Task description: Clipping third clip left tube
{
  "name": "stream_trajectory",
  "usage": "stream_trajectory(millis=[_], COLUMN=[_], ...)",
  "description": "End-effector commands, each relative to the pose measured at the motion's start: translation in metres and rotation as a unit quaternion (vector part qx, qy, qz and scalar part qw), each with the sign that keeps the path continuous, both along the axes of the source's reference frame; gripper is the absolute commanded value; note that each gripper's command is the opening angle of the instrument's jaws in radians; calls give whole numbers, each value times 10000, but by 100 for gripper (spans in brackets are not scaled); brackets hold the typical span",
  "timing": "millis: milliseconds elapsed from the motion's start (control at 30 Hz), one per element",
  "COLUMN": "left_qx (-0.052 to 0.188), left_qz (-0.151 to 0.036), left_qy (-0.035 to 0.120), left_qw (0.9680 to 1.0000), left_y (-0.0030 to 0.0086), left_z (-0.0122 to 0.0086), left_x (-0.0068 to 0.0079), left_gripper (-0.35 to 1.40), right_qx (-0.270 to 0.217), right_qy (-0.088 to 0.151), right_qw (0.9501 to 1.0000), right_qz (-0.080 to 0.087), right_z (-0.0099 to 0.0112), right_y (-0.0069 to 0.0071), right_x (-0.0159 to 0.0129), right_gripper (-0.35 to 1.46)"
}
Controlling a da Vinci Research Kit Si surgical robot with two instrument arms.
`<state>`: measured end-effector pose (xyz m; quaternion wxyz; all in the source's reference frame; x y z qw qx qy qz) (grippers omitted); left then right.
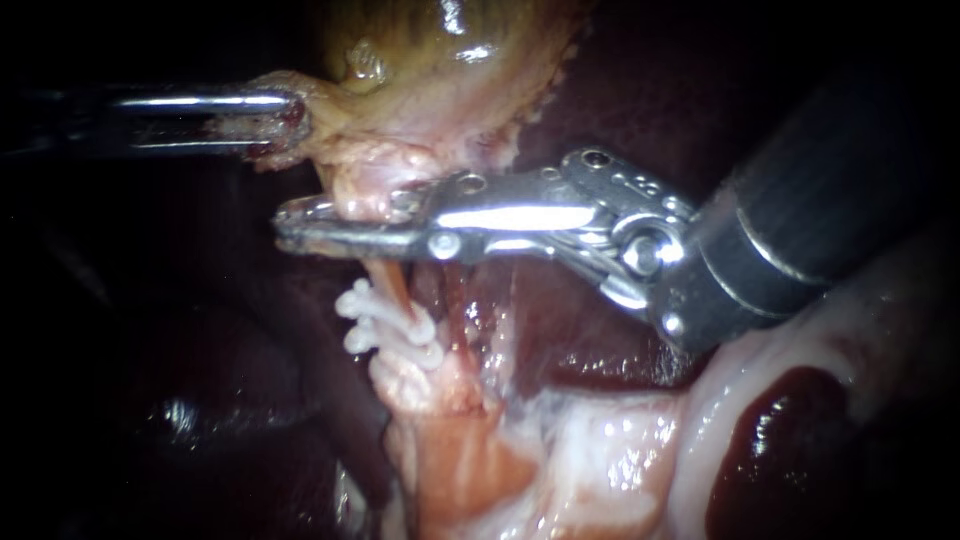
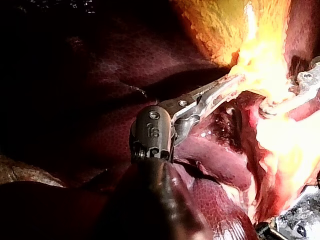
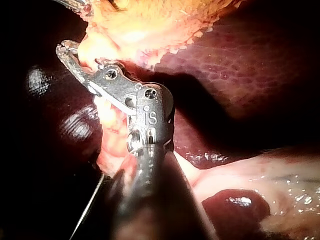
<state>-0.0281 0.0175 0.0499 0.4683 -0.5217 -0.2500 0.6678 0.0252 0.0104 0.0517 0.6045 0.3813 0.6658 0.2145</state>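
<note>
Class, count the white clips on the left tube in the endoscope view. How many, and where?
2. Both are on the left tube, just below the right instrument: an upper clip and a lower clip right beneath it, close together. Another inside the instrument could be hidden.

Right instrument (image 3: 70,55): my jaws are clamped across pale tissue (image 3: 96,49) just under the yellow gallbladder (image 3: 150,20). Dark liver (image 3: 240,65) lies beside my shaft.

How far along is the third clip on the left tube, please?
Two white plastic clips already sit on the pale orange left tube. The left instrument grips pale tissue by the yellow-green gallbladder; the right instrument's pincer is closed across the tube above them. Left: a third clip, none visible yet.
</note>
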Motion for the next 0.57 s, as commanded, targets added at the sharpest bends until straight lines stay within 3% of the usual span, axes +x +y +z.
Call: stream_trajectory(millis=[33,133,567], left_qx=[0,0,-29], left_qz=[-2,-2,6], left_qy=[0,0,7], left_qw=[10000,10000,10000], left_y=[0,0,0], left_z=[0,0,1], left_x=[0,0,-1], left_gripper=[-35,-35,-35], right_qx=[57,176,216], right_qy=[-13,-128,-128], right_qw=[10000,9997,9996], right_qz=[-53,-127,-160], right_z=[-1,-1,7], right_y=[0,-1,-2], right_x=[2,0,-1], right_gripper=[-35,-35,-35])
